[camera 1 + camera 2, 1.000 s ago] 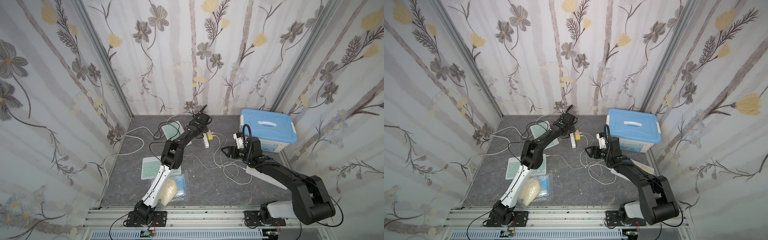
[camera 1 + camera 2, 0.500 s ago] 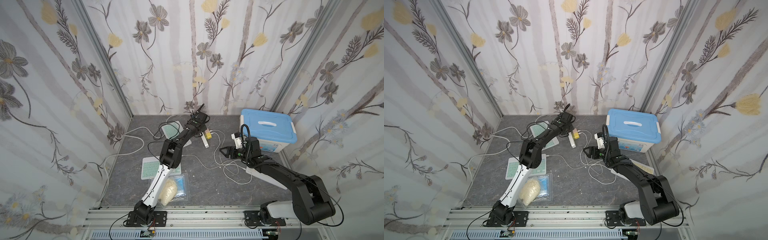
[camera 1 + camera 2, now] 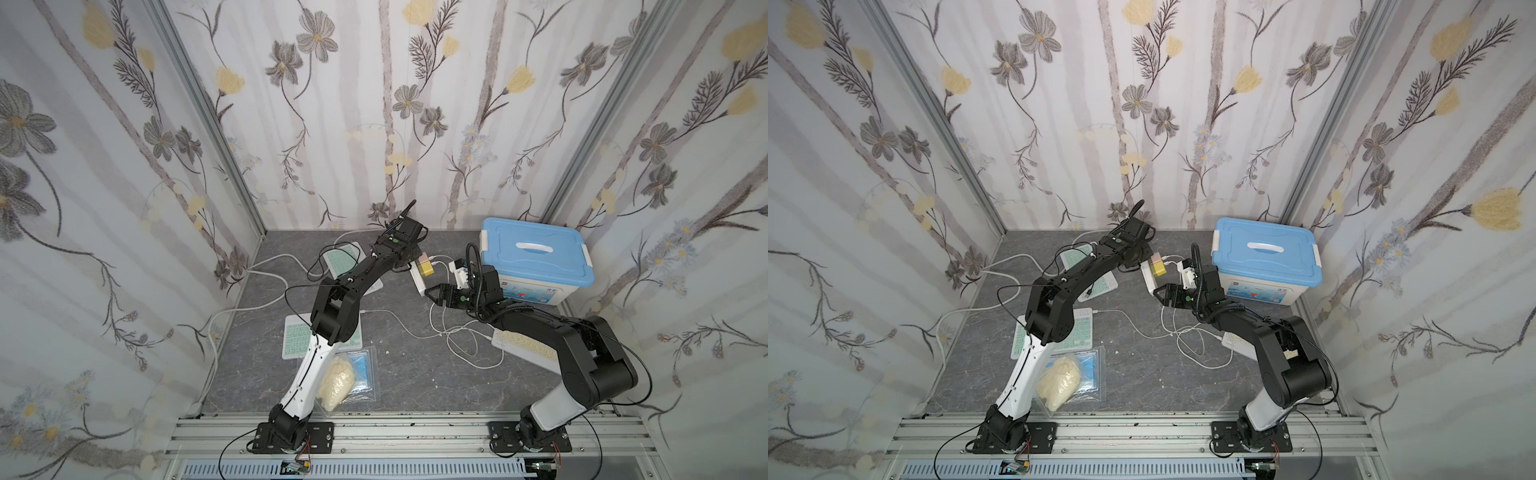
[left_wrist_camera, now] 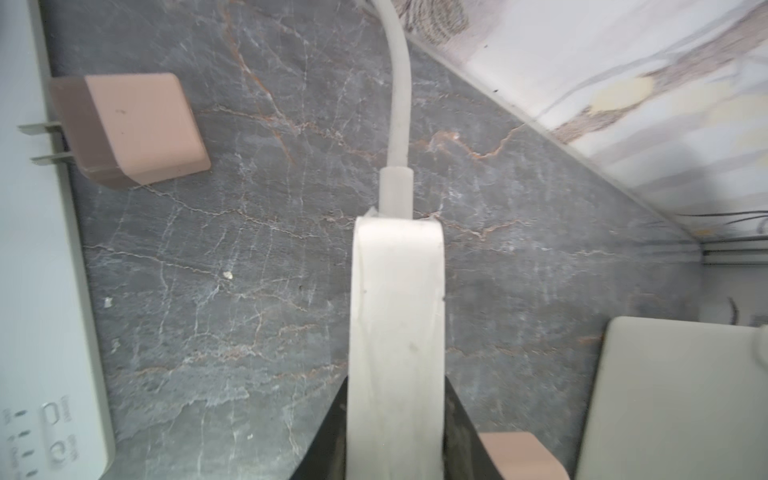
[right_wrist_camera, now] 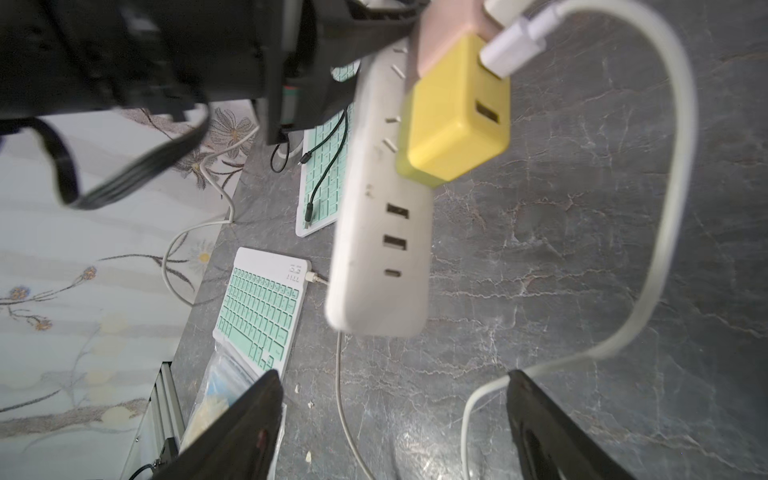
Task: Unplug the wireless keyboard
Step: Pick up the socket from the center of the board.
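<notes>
**Keyboard still on its lead, pull yet to come**

The mint wireless keyboard (image 5: 257, 303) lies flat towards the front left corner of the worktop (image 5: 540, 249). Its long axis runs roughly along the front edge, and its port corner faces right, with the white cable (image 5: 314, 277) still plugged in. Near the middle of the back edge, the left gripper (image 4: 395, 415) clamps the power strip (image 5: 382, 232), which carries the yellow charger (image 5: 453, 120). The right gripper (image 5: 392, 376) gapes empty just beside the strip's free end. The keyboard doesn't look unplugged yet.

blurry power strip (image 5: 376, 249) edges
</notes>
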